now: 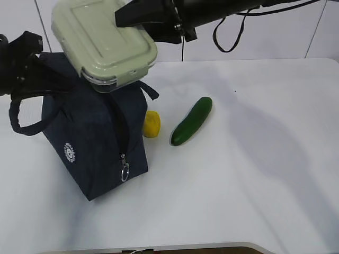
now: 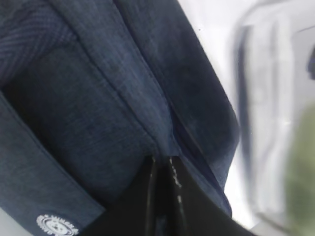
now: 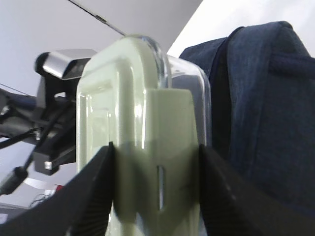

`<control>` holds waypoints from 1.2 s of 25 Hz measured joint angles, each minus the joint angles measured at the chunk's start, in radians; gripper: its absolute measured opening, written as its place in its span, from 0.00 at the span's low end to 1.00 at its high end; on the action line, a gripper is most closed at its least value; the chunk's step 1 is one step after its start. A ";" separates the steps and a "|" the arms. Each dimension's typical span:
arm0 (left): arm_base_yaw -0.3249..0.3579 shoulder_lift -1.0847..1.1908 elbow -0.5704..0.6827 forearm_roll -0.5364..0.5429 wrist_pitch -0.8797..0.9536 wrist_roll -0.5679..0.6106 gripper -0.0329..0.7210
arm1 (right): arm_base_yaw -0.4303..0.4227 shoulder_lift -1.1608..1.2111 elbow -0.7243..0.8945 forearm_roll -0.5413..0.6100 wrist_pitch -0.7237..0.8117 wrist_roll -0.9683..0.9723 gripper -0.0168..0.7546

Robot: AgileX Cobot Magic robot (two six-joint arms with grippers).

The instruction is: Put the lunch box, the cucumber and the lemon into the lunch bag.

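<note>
The lunch box (image 1: 106, 45), clear glass with a pale green lid, hangs tilted in the air just above the top of the navy lunch bag (image 1: 95, 143). My right gripper (image 1: 139, 24) is shut on its far end. In the right wrist view the two fingers (image 3: 93, 189) clamp the lunch box (image 3: 147, 147) across its short side, and the lunch bag (image 3: 266, 108) lies to the right. My left gripper (image 1: 26, 58) is shut, pinching the fabric at the lunch bag's top left edge (image 2: 162, 160). The lemon (image 1: 152, 124) and the cucumber (image 1: 192, 120) lie on the table right of the bag.
The white table (image 1: 254, 174) stretches to the right and front of the bag. One loop handle (image 1: 24, 124) hangs off the bag's left side. A zipper with a ring pull (image 1: 124, 170) runs down its front corner. A cable (image 1: 228, 37) dangles from the right arm.
</note>
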 joint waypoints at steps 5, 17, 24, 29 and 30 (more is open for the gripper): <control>0.000 0.000 0.000 -0.027 0.010 0.004 0.03 | 0.021 0.002 0.000 -0.081 -0.085 0.000 0.52; 0.000 0.000 0.000 -0.031 0.012 0.006 0.03 | 0.051 0.079 -0.001 -0.163 -0.177 -0.012 0.52; 0.000 0.000 0.000 -0.033 0.012 0.007 0.03 | 0.119 0.095 -0.010 -0.279 -0.192 -0.109 0.52; 0.000 0.000 0.000 -0.035 0.013 0.011 0.03 | 0.160 0.095 -0.012 -0.362 -0.196 -0.116 0.52; 0.000 0.000 0.000 -0.035 0.013 0.011 0.03 | 0.162 0.095 -0.012 -0.367 -0.196 -0.116 0.52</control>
